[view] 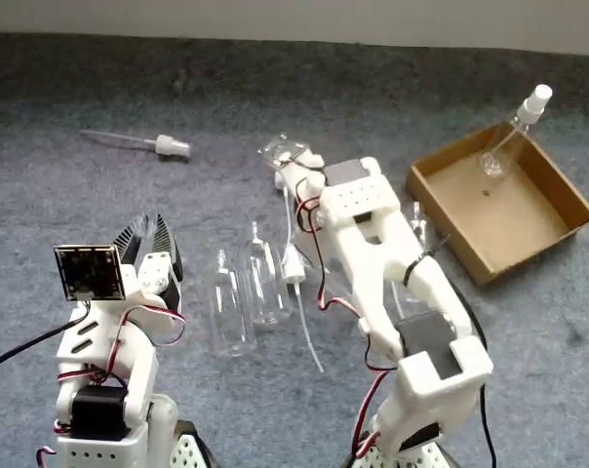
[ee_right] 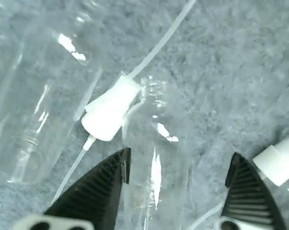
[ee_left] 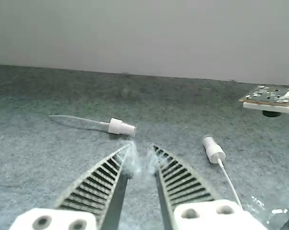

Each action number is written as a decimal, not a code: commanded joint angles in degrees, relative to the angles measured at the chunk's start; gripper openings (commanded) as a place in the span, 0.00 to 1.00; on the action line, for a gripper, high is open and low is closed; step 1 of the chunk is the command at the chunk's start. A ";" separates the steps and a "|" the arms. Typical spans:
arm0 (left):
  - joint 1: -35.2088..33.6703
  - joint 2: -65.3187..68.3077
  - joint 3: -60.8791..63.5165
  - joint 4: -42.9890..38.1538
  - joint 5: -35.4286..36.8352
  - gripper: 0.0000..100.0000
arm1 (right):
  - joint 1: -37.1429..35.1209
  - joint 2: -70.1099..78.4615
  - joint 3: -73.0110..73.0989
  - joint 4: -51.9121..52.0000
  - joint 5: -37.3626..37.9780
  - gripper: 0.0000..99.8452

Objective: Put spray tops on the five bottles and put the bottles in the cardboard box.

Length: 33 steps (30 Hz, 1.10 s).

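Clear plastic makes up the bottle (ee_right: 156, 167) lying on its side between the black fingers (ee_right: 101, 187) of the right hand (ee_right: 179, 158). The fingers are spread wide on either side of the bottle and hold nothing. A white spray top (ee_right: 108, 115) lies against this bottle's neck, its thin tube trailing off across the grey table (ee_right: 240, 72). A second bottle (ee_right: 34, 96) lies just beside it, and another white cap (ee_right: 281, 163) shows at the far side of the hand. From above, two loose bottles lie side by side mid-table, the nearer bottle (view: 226, 307) touching or almost touching the farther bottle (view: 267, 281), both just beside the white right arm (view: 373, 244). A capped bottle (view: 517, 127) leans on the far rim of the cardboard box (view: 451, 229), its base inside. Well apart from all this, a lone spray top (view: 170, 146) lies with its tube flat on the table. The left hand (ee_left: 140, 155) hangs above the table pointing towards that lone top, its ribbed fingers (ee_left: 101, 177) a narrow gap apart and empty. A small circuit board (view: 88, 271) sits on the left arm; any print on it is too small to read.
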 commanded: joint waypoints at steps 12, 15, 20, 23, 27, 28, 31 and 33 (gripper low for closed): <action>-0.40 -0.22 -0.04 -0.26 -0.53 0.03 | 0.57 4.26 -9.36 0.57 0.53 0.17; 1.36 -0.22 0.04 -0.18 -0.53 0.03 | 0.66 4.26 -9.45 2.15 0.53 0.12; 2.15 -0.22 0.04 0.00 -0.53 0.03 | 1.89 4.09 -12.09 5.23 0.44 0.09; 2.15 -0.22 0.04 0.00 -0.53 0.03 | 4.09 4.09 -16.31 9.01 0.44 0.08; 2.15 -0.22 0.04 0.00 -0.53 0.03 | 6.46 4.18 -22.46 14.99 0.44 0.08; 2.15 -0.22 0.04 0.00 -0.53 0.03 | 6.90 4.18 -23.60 16.13 0.44 0.08; 2.15 -0.22 0.04 0.00 -0.53 0.03 | 7.78 4.18 -25.80 17.36 0.44 0.08; 2.15 -0.22 0.04 0.00 -0.53 0.03 | 8.13 4.18 -26.24 17.45 0.44 0.08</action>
